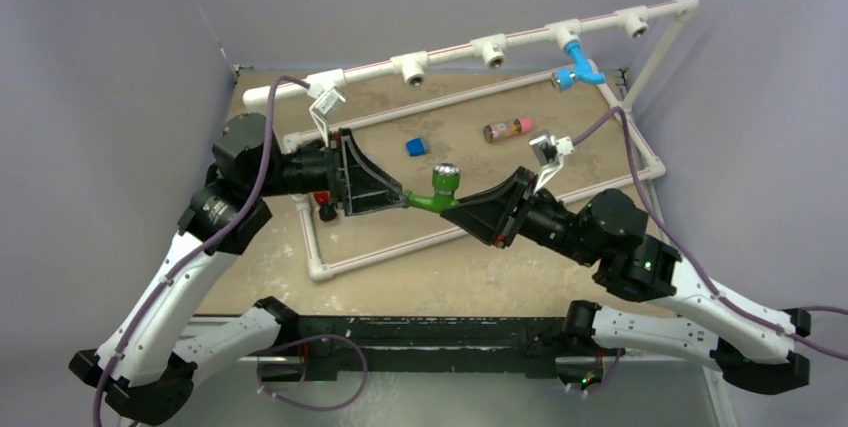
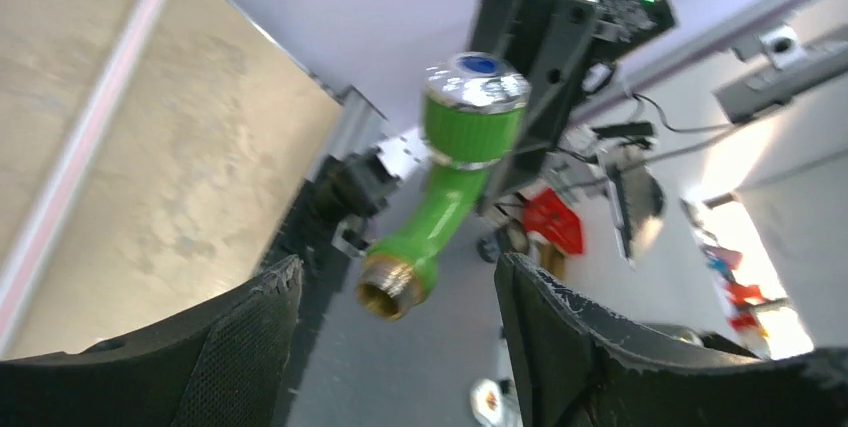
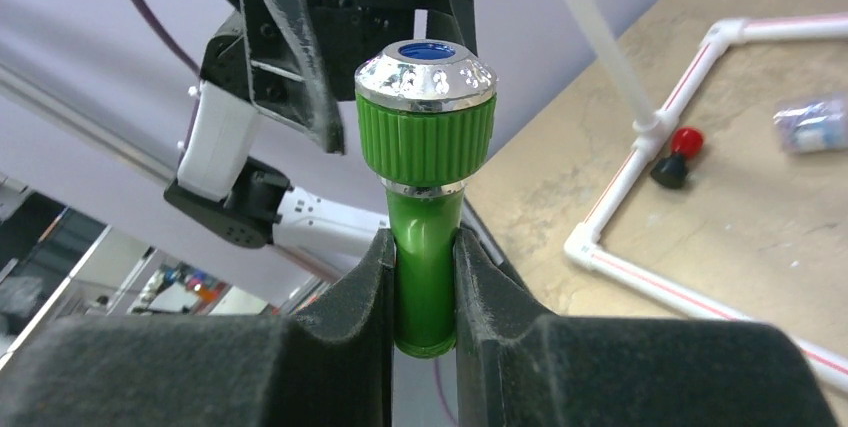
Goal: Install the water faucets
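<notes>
1. Right jaws are clamped on the stem of the green faucet (image 3: 425,147), one pad on each side and both touching it. In the right wrist view its silvery cap with a blue centre sticks up above the grip.
2. Left jaws are wide and holding nothing. In the left wrist view we see the faucet's brass threaded end (image 2: 392,287) in the gap between the two fingers (image 2: 250,337), clear of both.
3. The green faucet is in the air over the middle of the table (image 1: 420,282), between the two arms. It sits above the near part of the white pipe frame (image 1: 390,249), cap up.
4. The blue faucet (image 1: 580,60) is far right. It hangs from a T-fitting on the raised pipe rail (image 1: 455,52), with its round end pointing left. We can't tell how far it is seated.
5. The other T-fittings (image 1: 413,67) on that rail show open mouths.
6. On the table inside the frame:
   - a small blue block (image 1: 416,146), left of centre;
   - a pink-capped cylinder (image 1: 508,129) lying on its side, to the right of the block and apart from it.
7. A small red-and-black part (image 1: 326,205) sits just beside the frame's left pipe, under the left arm.
</notes>
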